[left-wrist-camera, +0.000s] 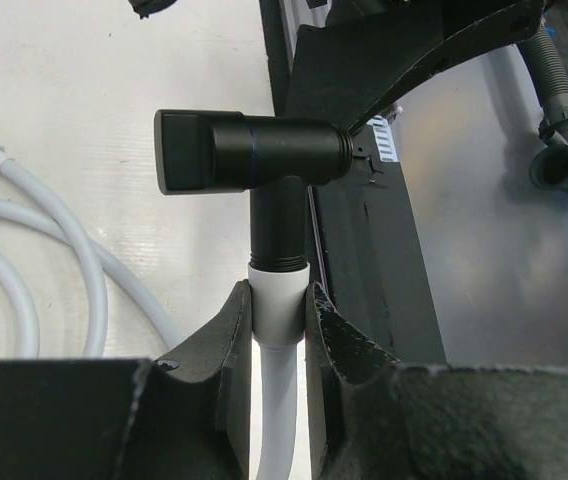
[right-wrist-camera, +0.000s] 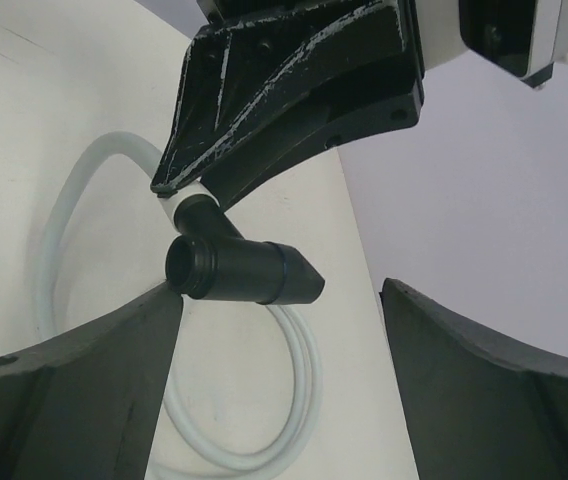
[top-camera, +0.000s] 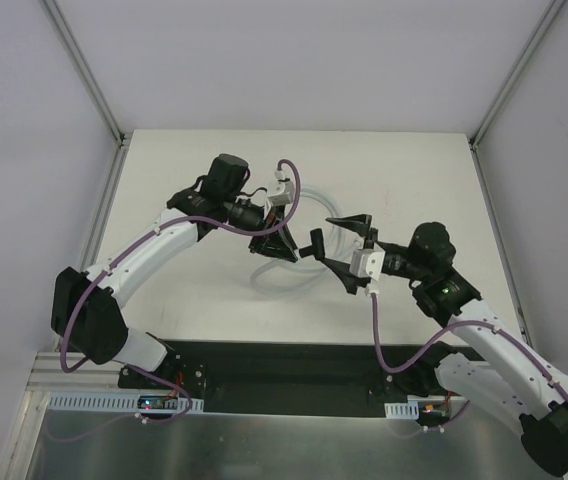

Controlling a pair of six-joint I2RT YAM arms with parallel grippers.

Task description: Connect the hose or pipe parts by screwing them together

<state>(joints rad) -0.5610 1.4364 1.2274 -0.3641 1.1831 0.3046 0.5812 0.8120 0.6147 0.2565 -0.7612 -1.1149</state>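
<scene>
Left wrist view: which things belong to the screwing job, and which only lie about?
Job:
white hose
black T-piece, standing on the hose end

Lying about:
grey ribbed pipe
metal sheet

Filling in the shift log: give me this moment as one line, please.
left gripper: jaws shut on white hose end | black T connector: on that hose end | right gripper: jaws open, facing connector

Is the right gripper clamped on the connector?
No, the right gripper stands wide open; the left gripper holds the hose bearing the connector.
</scene>
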